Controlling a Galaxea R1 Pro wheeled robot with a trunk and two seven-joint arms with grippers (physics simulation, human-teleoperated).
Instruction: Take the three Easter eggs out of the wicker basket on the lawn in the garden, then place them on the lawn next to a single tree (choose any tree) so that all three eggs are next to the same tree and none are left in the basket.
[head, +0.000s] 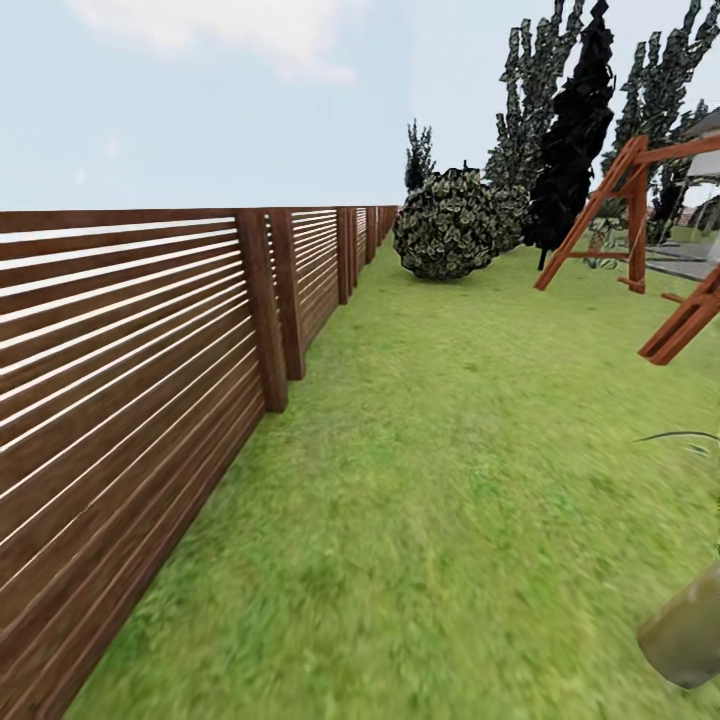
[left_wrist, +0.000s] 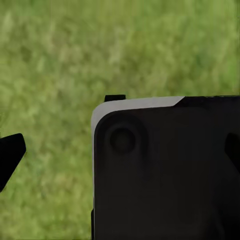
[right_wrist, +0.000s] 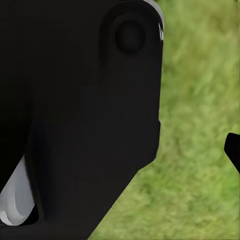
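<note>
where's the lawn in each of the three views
Head view: the lawn runs from the near edge to the far bushes, with the slatted fence along its left.
Left wrist view: grass behind a black robot part.
Right wrist view: grass beside a black robot part.
Shared landmark: the mottled green grass.

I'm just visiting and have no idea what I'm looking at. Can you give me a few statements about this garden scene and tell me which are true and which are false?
1. A brown slatted wooden fence runs along the left of the head view. True.
2. The ground ahead is grey paving. False: it is the lawn, green grass.
3. A round leafy bush stands at the far end of the grass. True.
4. A red-brown wooden frame stands on the left by the fence. False: it is on the right.
5. Both wrist views look down on grass. True.
</note>
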